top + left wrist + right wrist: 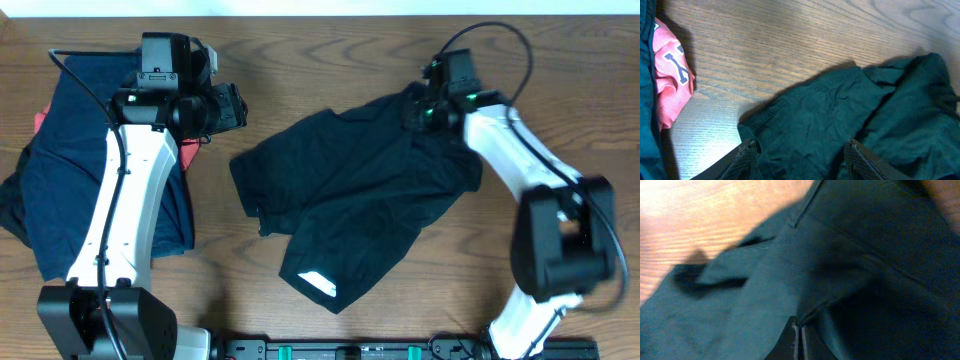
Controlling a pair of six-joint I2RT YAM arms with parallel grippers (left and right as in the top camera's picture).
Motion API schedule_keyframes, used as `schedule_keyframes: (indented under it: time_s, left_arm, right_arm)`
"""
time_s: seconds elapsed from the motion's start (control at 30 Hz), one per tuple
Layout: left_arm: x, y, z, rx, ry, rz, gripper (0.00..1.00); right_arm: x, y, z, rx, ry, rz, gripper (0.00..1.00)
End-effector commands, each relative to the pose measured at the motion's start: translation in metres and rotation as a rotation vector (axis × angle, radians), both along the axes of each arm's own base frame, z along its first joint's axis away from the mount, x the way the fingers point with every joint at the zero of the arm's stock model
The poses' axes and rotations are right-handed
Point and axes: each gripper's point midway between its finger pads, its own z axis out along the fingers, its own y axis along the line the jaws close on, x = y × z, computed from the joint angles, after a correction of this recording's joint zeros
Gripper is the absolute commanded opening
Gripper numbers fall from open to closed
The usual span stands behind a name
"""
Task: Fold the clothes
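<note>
Right fingers (788, 349) pinching black garment (360, 190), left fingers (746, 159) spread wide above its edge

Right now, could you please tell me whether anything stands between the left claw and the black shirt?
Nothing visible does. The open left claw hangs directly over the edge of the black shirt; the red garment lies off to the side.

Black garment (360, 200) crumpled mid-table before me, white patch at its near hem; navy garment (60, 160) over red garment (670, 75) at my left.
</note>
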Motion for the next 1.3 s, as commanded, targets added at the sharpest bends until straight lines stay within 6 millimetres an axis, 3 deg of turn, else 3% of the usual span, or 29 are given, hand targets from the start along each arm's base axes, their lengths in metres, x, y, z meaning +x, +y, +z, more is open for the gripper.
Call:
schedule_keyframes:
  time_s: [0.0, 0.13, 0.23, 0.37, 0.67, 0.8, 1.03, 1.27]
  left_arm:
    - [0.0, 0.003, -0.004, 0.018, 0.005, -0.003, 0.58]
    - [0.001, 0.003, -0.004, 0.018, 0.004, -0.003, 0.59]
    - [0.001, 0.003, -0.004, 0.018, 0.003, -0.003, 0.59]
    - [0.001, 0.003, -0.004, 0.018, 0.003, -0.003, 0.59]
    - [0.001, 0.003, -0.004, 0.018, 0.004, -0.003, 0.59]
    - [0.001, 0.003, -0.004, 0.018, 0.004, -0.003, 0.59]
    - [0.0, 0.001, -0.004, 0.017, 0.004, -0.006, 0.59]
    - [0.0, 0.001, -0.004, 0.017, 0.004, -0.007, 0.59]
  right_arm:
    - [0.005, -0.013, 0.107, 0.015, -0.209, 0.011, 0.01]
    - [-0.03, -0.045, 0.152, -0.045, -0.231, -0.045, 0.01]
    - [-0.06, -0.069, 0.15, -0.1, -0.144, -0.094, 0.01]
    - [-0.099, -0.092, 0.117, -0.2, 0.056, -0.115, 0.01]
    - [-0.195, -0.123, 0.031, -0.301, 0.477, -0.133, 0.04]
    - [-0.215, -0.137, 0.014, -0.286, 0.558, -0.19, 0.04]
    - [-0.242, -0.135, 0.02, -0.237, 0.651, -0.138, 0.19]
    - [-0.255, -0.134, 0.066, -0.237, 0.575, -0.148, 0.27]
